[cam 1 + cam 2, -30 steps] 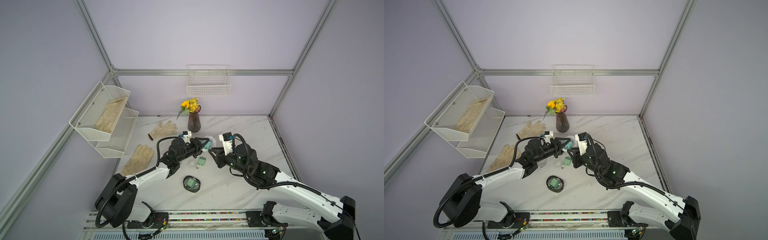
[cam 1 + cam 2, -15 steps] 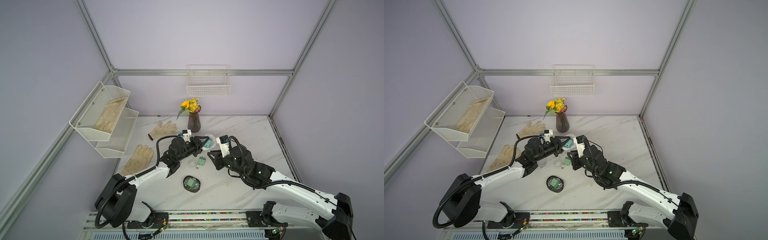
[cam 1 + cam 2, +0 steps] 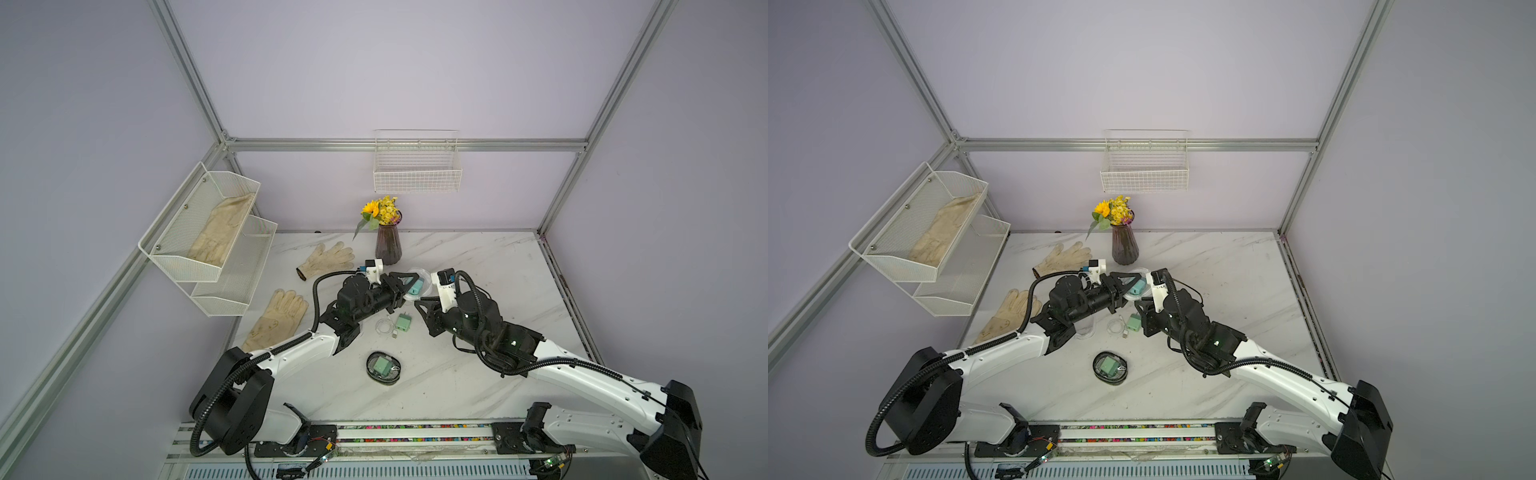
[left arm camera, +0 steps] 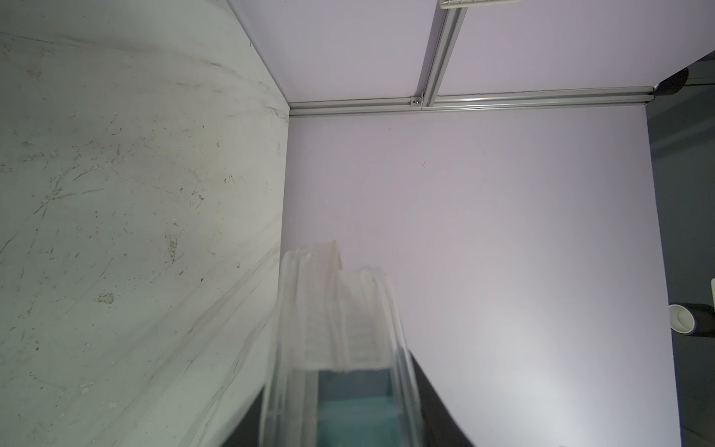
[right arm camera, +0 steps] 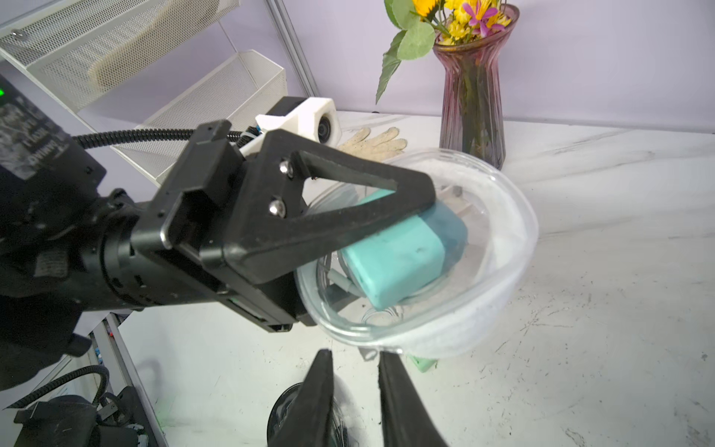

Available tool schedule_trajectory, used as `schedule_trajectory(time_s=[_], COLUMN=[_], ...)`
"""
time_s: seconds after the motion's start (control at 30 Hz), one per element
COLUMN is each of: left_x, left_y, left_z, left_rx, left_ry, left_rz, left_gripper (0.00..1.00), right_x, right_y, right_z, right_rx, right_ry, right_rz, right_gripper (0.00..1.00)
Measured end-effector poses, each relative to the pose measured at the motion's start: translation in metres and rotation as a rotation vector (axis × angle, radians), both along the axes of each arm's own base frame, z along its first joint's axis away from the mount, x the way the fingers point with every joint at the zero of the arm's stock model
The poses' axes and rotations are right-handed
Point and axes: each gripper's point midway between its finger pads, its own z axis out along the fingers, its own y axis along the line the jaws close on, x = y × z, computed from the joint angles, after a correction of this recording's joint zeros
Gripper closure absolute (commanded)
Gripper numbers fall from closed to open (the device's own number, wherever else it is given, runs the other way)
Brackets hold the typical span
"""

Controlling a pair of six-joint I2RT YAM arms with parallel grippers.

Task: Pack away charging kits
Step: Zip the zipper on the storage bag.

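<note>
**Left end effector clamped on clear case, blue charger inside**

Left end effector is gripping the clear case and holding it tilted, just in front of the vase. The light blue charger sits inside the case, with a grey cable end showing next to it. The left wrist view shows the case edge-on and blurred.

Right end effector sits just below the case rim. Its jaws are a narrow gap apart with nothing between them.

On the surface between the arms:
- loose mint-green charger
- coiled white cable, just beside that charger
- black-rimmed case, nearer the front edge, with a second mint-green charger inside
</note>
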Motion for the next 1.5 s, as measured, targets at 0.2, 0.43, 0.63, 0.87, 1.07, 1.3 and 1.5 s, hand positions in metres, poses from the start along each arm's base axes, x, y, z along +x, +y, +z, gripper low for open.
schedule_trajectory(time_s=[0.2,0.43,0.63,0.87,1.07,1.3,1.5], left_x=[0.000,0.002,0.001,-0.006,-0.009,-0.006,-0.008], left_y=[0.000,0.002,0.001,0.002,0.003,0.012,0.019], left_z=[0.004,0.003,0.006,0.018,0.012,0.008,0.012], left_rx=[-0.010,-0.008,-0.015,-0.023,0.002,0.045,0.072], left_ry=[-0.014,-0.012,-0.021,-0.049,-0.042,-0.043,-0.076], left_rz=[-0.002,0.008,-0.005,-0.024,-0.050,-0.103,-0.177], left_gripper=[0.60,0.60,0.60,0.84,1.00,1.00,1.00], right_x=[0.006,0.012,0.012,0.004,-0.001,-0.001,-0.003], right_y=[0.007,0.007,-0.005,-0.016,-0.014,-0.004,0.005], right_z=[-0.003,-0.010,0.002,0.006,0.004,0.000,0.001], right_rx=[-0.003,-0.027,-0.024,-0.041,-0.094,-0.200,-0.256], right_ry=[-0.014,-0.015,-0.044,-0.040,-0.018,0.015,0.036], right_rz=[0.005,-0.019,-0.066,-0.070,-0.036,0.030,0.094], right_gripper=[0.75,1.00,1.00,1.00,1.00,1.00,1.00])
